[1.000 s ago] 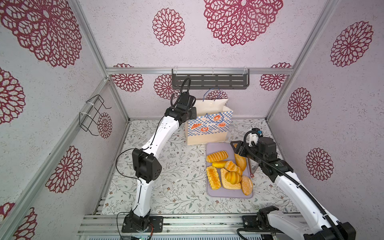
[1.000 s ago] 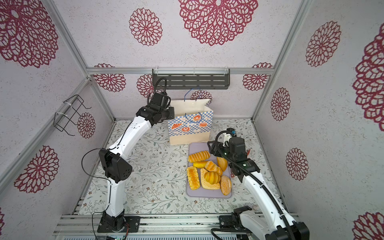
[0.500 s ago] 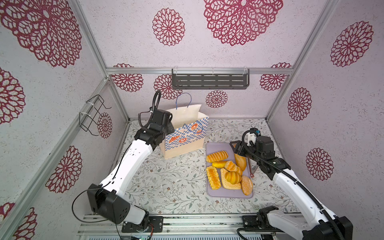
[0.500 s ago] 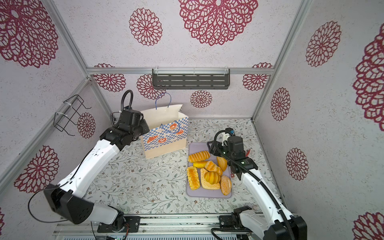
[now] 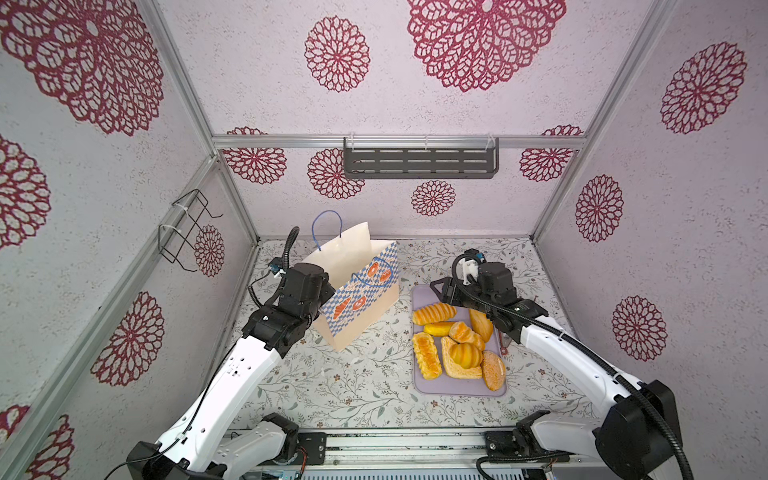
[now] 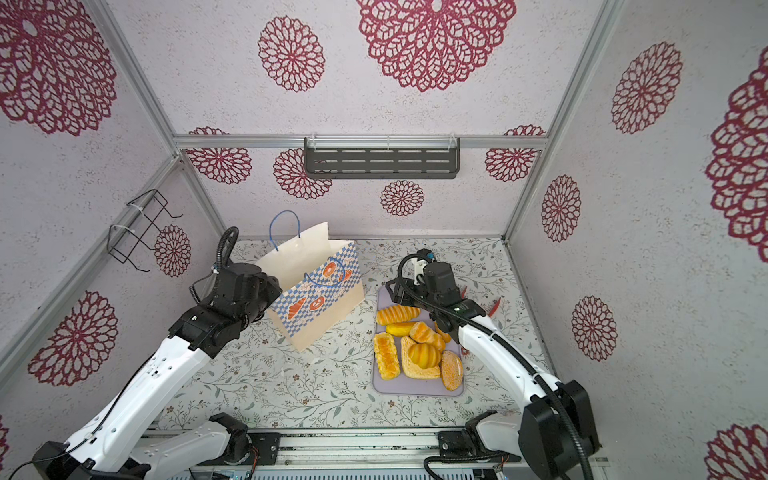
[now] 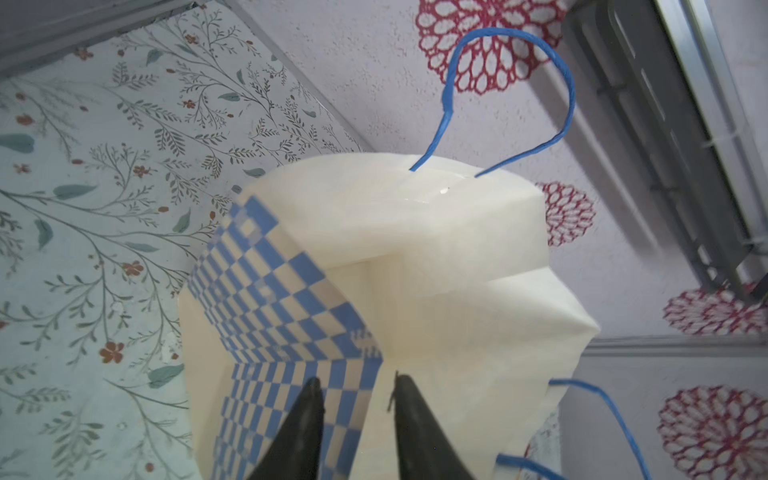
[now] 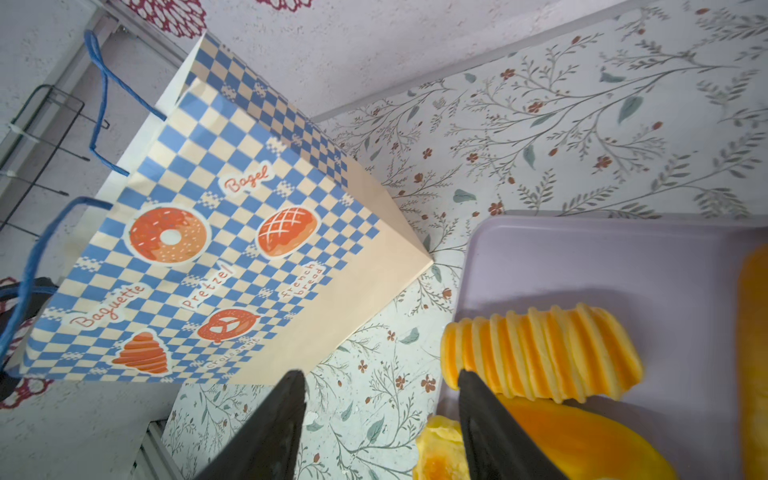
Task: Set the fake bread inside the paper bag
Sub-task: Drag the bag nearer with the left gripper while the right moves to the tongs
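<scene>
The paper bag [image 5: 361, 299] [image 6: 320, 299] stands at the table's back left, turned cornerwise, mouth open and blue cord handles up. My left gripper [image 7: 357, 384] is open at the bag's near top rim; the rim's fold [image 7: 374, 316] runs between the spread fingers. Several pieces of fake bread [image 5: 457, 345] [image 6: 419, 349] lie on the lilac tray [image 5: 457, 384]. My right gripper [image 8: 380, 378] hovers open over the tray's far left corner, nothing between its fingers, beside a ribbed roll [image 8: 540, 353] and a long loaf [image 8: 582, 436].
Red tongs [image 6: 495, 304] lie to the right of the tray, partly under the right arm. A wire rack [image 5: 187, 232] hangs on the left wall. A dark slotted shelf [image 5: 419, 162] hangs on the back wall. Flowered table cloth [image 5: 353, 386] lies bare in front of the bag.
The left arm has dragged the bag from the back centre toward the front left, and its jaws have parted from shut. The right gripper stays over the tray, its fingers slightly closer together.
</scene>
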{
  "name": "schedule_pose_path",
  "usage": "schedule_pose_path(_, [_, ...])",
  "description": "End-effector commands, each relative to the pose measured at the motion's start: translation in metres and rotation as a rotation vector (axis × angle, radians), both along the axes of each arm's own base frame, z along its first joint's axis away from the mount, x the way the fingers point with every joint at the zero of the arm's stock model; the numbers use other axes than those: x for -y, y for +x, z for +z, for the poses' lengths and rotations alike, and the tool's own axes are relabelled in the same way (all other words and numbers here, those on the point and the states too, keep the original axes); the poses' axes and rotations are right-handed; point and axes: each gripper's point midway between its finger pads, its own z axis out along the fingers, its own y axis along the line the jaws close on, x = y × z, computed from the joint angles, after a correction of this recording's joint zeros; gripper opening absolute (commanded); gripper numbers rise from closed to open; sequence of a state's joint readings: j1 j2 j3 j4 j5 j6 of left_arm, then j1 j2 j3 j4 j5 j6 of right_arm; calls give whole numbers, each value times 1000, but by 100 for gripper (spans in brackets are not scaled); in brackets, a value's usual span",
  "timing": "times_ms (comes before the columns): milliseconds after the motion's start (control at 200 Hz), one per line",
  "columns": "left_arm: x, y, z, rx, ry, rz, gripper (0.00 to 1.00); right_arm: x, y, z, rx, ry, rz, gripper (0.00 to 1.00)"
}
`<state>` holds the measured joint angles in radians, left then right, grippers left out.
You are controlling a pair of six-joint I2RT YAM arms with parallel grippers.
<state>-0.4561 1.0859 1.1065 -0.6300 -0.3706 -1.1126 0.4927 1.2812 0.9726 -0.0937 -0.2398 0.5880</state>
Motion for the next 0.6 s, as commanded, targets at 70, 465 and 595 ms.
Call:
schedule_pose_path(70, [34, 3, 9, 42, -133, -66, 52, -30, 5, 17, 38, 35, 37, 62])
schedule_pose_path(465, [90, -1, 37, 75, -167, -219, 52, -20, 19, 12, 30, -103, -13, 61])
schedule_pose_path(595, [78, -13, 43, 65, -77, -201, 59, 14, 23, 10, 16, -187, -108, 63])
